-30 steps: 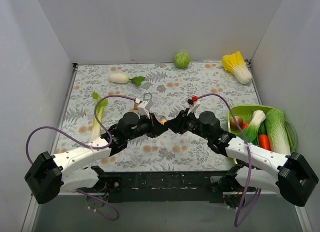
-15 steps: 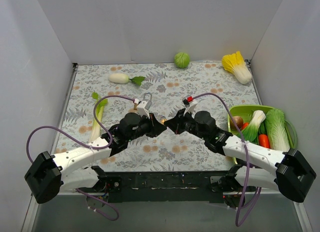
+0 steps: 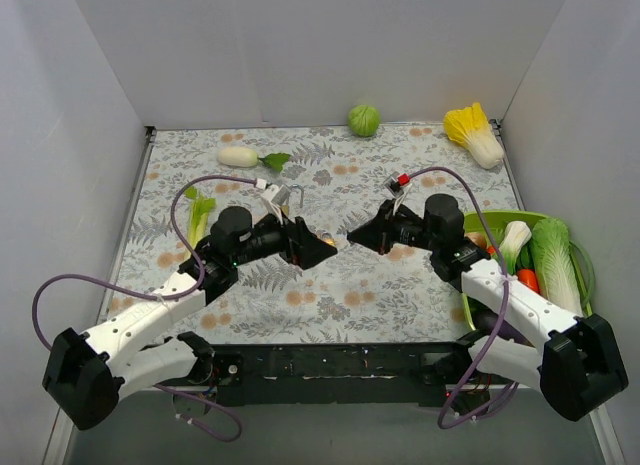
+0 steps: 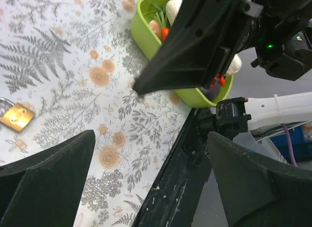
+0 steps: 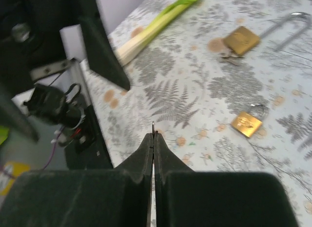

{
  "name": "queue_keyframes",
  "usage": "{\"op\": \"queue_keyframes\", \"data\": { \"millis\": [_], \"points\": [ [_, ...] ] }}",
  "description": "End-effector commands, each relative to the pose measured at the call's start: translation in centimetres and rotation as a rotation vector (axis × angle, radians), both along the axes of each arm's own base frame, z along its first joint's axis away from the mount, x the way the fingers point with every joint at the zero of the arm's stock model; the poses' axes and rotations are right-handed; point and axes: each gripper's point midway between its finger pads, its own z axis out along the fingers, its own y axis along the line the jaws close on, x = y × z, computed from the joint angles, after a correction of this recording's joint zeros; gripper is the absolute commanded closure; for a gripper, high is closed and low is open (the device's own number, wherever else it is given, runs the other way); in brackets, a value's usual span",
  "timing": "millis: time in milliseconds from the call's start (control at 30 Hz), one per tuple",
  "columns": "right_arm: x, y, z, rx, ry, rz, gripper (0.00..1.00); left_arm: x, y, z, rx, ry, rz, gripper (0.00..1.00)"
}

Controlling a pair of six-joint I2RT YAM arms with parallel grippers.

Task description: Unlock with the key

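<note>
Left fingers wide open, empty; right fingers pinched shut, can't tell on what. Your small brass padlock lies unheld, so it'll probably skid.

At frame centre over the floral tabletop, left claw and right claw nearly tip to tip, brass padlock just beside. Upper centre, green cabbage; right edge, green basket.
</note>
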Motion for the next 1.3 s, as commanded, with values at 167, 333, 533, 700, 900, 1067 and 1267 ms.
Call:
{"op": "queue_keyframes", "data": {
  "millis": [167,333,533,700,900,1067,1267],
  "points": [
    [-8.7,0.2,4.3,0.078,-0.012,0.592,0.99,-3.0,-0.4,2.8,-0.022,-0.003,-0.394,0.17],
    [-9.4,0.1,4.1,0.086,0.025,0.627,0.99,-2.7,-0.3,1.6,0.018,0.017,-0.388,0.31],
    [-9.5,0.1,3.7,0.084,0.064,0.655,0.99,-3.3,-1.1,1.2,0.026,0.032,-0.421,0.46],
    [-9.2,0.2,2.8,0.061,0.108,0.657,0.99,-3.6,-2.3,1.1,0.035,0.031,-0.446,0.51],
    [-9.3,0.2,2.1,0.058,0.132,0.665,0.99,-4.3,-3.4,0.6,0.047,0.05,-0.482,0.63],
    [-9.3,0.2,1.9,0.056,0.142,0.666,0.99,-4.8,-4.3,0.2,0.06,0.052,-0.497,0.68],
    [-9.4,0.2,1.4,0.053,0.155,0.672,0.99,-4.6,-4.5,0.2,0.064,0.045,-0.487,0.75]
  ]
}}
